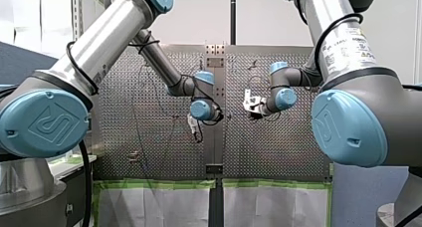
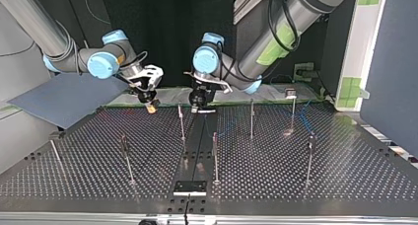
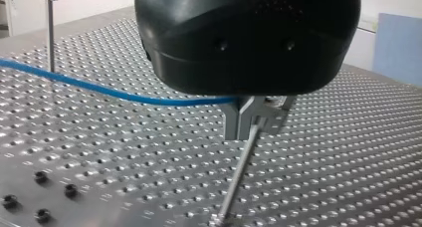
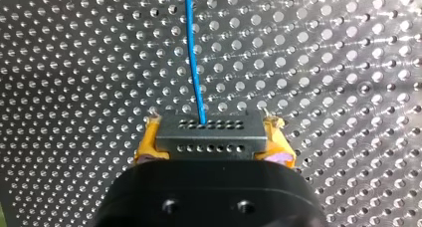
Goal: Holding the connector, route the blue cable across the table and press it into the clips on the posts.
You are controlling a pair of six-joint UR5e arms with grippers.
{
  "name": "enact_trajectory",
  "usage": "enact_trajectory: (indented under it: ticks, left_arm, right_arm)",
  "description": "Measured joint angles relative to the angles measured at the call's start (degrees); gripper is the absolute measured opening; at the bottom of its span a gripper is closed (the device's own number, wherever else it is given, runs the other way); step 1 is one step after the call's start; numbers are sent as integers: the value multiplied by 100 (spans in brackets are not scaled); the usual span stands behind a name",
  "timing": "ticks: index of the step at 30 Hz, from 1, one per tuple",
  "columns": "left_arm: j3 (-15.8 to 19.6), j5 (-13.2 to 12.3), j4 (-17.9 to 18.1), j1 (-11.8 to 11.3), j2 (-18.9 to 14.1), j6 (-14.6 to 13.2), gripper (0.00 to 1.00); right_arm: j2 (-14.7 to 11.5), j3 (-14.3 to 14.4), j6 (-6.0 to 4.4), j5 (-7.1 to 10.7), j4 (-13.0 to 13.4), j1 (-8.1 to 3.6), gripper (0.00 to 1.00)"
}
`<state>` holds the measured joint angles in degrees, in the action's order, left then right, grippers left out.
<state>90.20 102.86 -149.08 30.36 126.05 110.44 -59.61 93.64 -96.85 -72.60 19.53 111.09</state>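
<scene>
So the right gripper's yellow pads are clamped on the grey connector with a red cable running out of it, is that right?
Not quite. The cable leaving the connector is blue, not red; the right wrist view shows it. The rest holds: my right gripper has its yellow pads clamped on the grey connector.

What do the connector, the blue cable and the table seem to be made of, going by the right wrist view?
The connector is probably moulded plastic: matte dark grey, with two rows of small pin holes. The blue cable looks like plastic-insulated wire: smooth, slightly glossy, gently bending. The table is metal, brushed-looking, with bright glints around its holes.
</scene>
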Motion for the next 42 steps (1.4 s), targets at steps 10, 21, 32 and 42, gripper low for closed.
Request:
enact_trajectory:
  ticks: [10,21,32,42]
  left_arm:
    - [-168,20,93,42,394,-63,0]
    - [-681,125,-329,-42,500,-179,0]
    - [-637,525,-943,115,344,-273,0]
    - [-355,482,-828,309,2,-364,0]
  right_arm:
    - [5,-29,-11,59,2,-64,0]
    - [12,-94,79,246,-6,-90,0]
    - [5,-129,146,575,-109,-55,0]
    - [0,-145,222,583,-218,-78,0]
